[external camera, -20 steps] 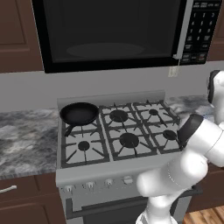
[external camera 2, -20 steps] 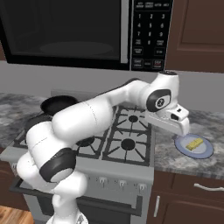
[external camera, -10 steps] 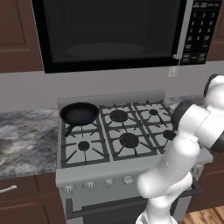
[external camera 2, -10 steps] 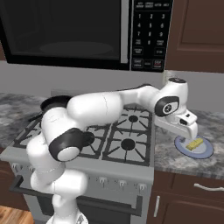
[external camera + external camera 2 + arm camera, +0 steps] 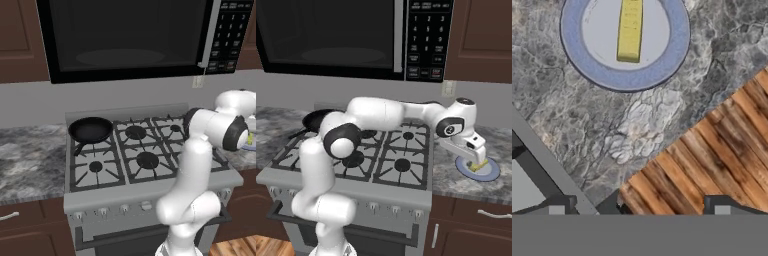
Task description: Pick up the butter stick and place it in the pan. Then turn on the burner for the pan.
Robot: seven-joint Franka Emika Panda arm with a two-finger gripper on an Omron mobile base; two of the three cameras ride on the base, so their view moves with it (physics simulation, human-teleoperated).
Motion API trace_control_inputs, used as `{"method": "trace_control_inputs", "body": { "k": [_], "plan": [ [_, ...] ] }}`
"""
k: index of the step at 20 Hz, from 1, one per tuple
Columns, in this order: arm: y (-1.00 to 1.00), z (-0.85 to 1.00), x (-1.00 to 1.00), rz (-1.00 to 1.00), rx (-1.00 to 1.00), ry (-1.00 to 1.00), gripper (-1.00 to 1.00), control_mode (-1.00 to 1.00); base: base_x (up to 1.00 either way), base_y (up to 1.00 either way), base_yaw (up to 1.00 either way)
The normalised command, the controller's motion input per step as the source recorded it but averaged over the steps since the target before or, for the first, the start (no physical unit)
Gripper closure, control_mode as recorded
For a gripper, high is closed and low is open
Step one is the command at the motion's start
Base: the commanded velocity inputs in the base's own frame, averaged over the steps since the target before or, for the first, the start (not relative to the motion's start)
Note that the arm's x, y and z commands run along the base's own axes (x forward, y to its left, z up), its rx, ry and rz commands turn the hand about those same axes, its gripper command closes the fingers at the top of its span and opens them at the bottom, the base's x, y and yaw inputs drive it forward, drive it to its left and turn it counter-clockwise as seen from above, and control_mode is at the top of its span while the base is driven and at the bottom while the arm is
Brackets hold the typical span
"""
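The pale-yellow butter stick (image 5: 630,30) lies on a pale blue plate (image 5: 627,81) on the stone counter right of the stove, also seen as butter stick (image 5: 482,164) on the plate (image 5: 491,175). My gripper (image 5: 475,159) hangs open just above the plate, and its dark fingertips (image 5: 559,207) stand wide apart with nothing between them. The butter sits ahead of the gripper (image 5: 639,209), apart from it. The black pan (image 5: 90,129) rests on the rear left burner, which it covers; the pan (image 5: 318,119) is far from the gripper.
The stove has several black grated burners (image 5: 147,160) and a row of knobs (image 5: 124,209) along its front. A microwave (image 5: 125,37) hangs above. Grey stone counter (image 5: 30,160) flanks the stove, and wooden floor (image 5: 712,150) lies past the counter edge.
The arm has swung further right and stretched out, carrying the open gripper down over the plate with the butter. The pan and the butter have not moved.
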Motion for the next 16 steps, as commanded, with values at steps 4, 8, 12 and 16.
{"method": "trace_control_inputs", "body": {
  "k": [4,8,12,16],
  "plan": [
    [-0.30,-0.19,0.35,-0.04,0.05,0.00,-1.00,-1.00,0.00,0.00,0.00],
    [-0.36,-0.15,0.31,0.00,0.00,0.00,-1.00,-1.00,0.00,0.00,0.00],
    [-0.18,-0.27,0.36,0.00,0.00,0.00,-1.00,-1.00,0.00,0.00,0.00],
    [-0.10,-0.35,0.35,0.00,0.00,0.00,-1.00,-1.00,0.00,0.00,0.00]
  ]
}}
